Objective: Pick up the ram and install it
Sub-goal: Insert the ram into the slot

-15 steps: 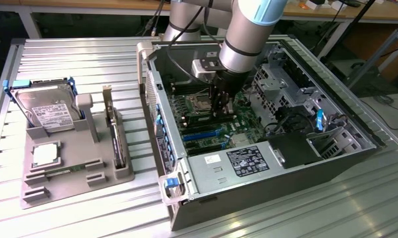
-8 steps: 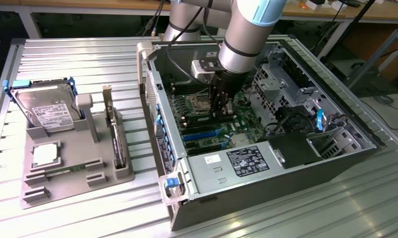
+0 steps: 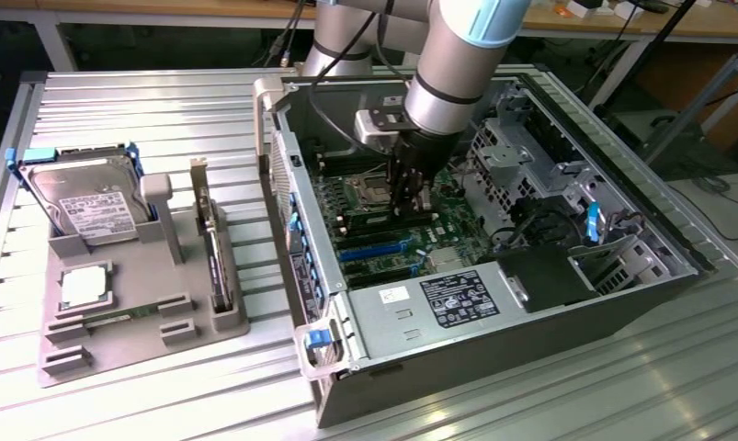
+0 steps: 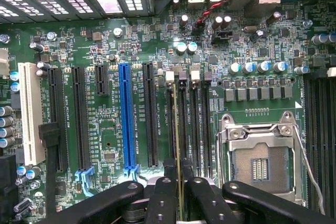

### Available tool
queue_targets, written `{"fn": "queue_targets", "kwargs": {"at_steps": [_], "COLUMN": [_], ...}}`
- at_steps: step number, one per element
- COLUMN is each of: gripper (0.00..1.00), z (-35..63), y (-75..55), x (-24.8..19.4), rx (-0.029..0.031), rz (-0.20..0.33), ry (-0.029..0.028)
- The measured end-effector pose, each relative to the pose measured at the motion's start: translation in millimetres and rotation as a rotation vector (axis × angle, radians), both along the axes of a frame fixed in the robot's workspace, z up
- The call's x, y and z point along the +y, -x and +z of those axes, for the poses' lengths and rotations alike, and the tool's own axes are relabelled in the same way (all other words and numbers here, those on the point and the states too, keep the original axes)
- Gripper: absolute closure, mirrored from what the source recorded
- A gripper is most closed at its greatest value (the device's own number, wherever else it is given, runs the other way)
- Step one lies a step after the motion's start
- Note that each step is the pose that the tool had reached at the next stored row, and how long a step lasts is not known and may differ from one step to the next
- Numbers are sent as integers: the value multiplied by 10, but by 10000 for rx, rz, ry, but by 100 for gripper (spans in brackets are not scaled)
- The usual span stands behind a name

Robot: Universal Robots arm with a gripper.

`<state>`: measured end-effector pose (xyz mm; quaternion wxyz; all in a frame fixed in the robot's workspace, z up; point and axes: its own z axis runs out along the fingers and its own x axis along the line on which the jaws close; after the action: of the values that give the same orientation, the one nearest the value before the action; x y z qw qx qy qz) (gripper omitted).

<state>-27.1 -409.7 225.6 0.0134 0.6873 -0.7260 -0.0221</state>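
In the wrist view the ram [image 4: 178, 145] appears edge-on as a thin greenish-yellow strip, and my gripper [image 4: 181, 182] is shut on it, one black finger [image 4: 167, 187] on each side. The stick hangs in line with a black memory slot [image 4: 181, 119] on the green motherboard [image 4: 247, 77], beside the open processor socket [image 4: 260, 163]. Whether its lower edge touches the slot I cannot tell. In the exterior view my gripper [image 3: 412, 204] reaches down into the open computer case [image 3: 344, 354], just over the motherboard [image 3: 387, 234].
A blue expansion slot [image 4: 126, 119], black slots and a white slot [image 4: 29, 114] lie beside the memory slots. Drive cages [image 3: 528, 156] and cables crowd the case. On the exterior view's left, a grey tray [image 3: 136, 322] holds a hard drive [image 3: 86, 202], an expansion card [image 3: 210, 248] and a silver processor chip [image 3: 85, 287].
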Motion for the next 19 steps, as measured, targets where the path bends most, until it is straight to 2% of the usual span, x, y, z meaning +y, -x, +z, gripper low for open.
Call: {"fn": "queue_targets", "kwargs": {"at_steps": [19], "gripper": [85], "z": [-17], "y": [0], "x": [-11], "rx": [0], "rz": [1], "ry": [0]}}
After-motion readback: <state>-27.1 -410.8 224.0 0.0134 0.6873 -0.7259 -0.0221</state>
